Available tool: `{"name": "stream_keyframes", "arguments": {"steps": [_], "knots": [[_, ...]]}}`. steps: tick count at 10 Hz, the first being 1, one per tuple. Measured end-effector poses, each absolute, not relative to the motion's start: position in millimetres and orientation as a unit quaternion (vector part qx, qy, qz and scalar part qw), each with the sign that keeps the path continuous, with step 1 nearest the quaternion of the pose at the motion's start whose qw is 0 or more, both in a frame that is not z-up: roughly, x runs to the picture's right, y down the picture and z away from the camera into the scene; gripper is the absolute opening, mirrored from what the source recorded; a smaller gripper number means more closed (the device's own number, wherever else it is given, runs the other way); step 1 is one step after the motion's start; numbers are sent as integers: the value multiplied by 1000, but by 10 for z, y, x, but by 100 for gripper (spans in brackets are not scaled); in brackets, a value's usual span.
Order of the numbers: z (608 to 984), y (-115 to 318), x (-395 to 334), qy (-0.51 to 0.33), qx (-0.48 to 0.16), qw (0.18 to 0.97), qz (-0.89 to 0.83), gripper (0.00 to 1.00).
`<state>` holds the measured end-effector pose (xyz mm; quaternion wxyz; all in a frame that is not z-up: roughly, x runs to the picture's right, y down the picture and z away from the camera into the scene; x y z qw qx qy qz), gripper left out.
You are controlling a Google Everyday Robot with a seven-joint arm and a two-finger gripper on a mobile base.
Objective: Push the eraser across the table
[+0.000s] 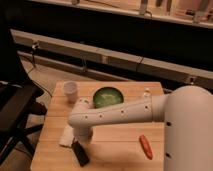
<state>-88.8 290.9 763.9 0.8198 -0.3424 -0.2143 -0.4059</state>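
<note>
A white robot arm (pixel 120 114) reached across the wooden tabletop (pixel 115 150), its gripper (pixel 80 140) pointing down at the near left area, beside the pale eraser. A green bowl (pixel 108 96), white cup (pixel 70 91) and red carrot-like thing (pixel 146 146) sat elsewhere.

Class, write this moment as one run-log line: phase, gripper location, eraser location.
phase: pushing | gripper: down beside the eraser | eraser: near front-left table edge
</note>
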Motion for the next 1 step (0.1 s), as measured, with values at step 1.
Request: {"name": "stream_keyframes", "arguments": {"steps": [1], "knots": [[7636,2910,-783,-216,-341,820,-406,0]]}}
